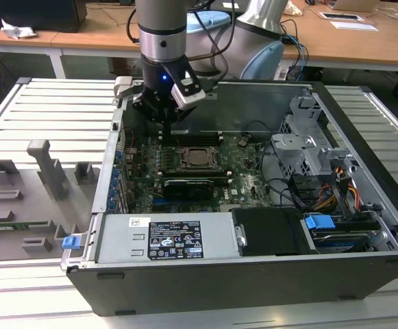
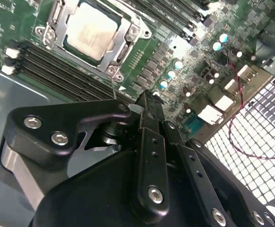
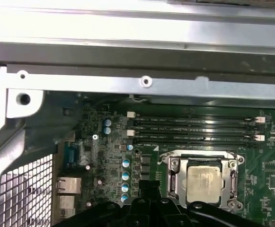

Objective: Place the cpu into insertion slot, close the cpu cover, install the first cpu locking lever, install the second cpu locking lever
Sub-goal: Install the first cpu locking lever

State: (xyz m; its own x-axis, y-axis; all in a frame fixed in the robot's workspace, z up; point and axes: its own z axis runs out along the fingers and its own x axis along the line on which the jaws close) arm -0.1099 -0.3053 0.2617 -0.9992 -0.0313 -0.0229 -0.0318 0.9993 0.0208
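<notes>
So we've got the gripper (image 1: 165, 123) hanging over the far part of the motherboard (image 1: 248, 173), a bit to the exterior view's left of the insertion slot (image 1: 182, 158) and touching nothing. In the second wrist view its fingers (image 2: 149, 111) look pressed together, nothing pinched between them. The cpu (image 2: 91, 30) is sitting in the slot, with the cpu cover (image 2: 126, 41) lying flat around it.

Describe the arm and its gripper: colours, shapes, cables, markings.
The arm is a silver-grey cylinder ending in a black wrist section with a small blue light. A pale grey box sits at the wrist, and black cables loop beside the arm. The gripper is matte black; in the second wrist view its links carry silver screws.
</notes>
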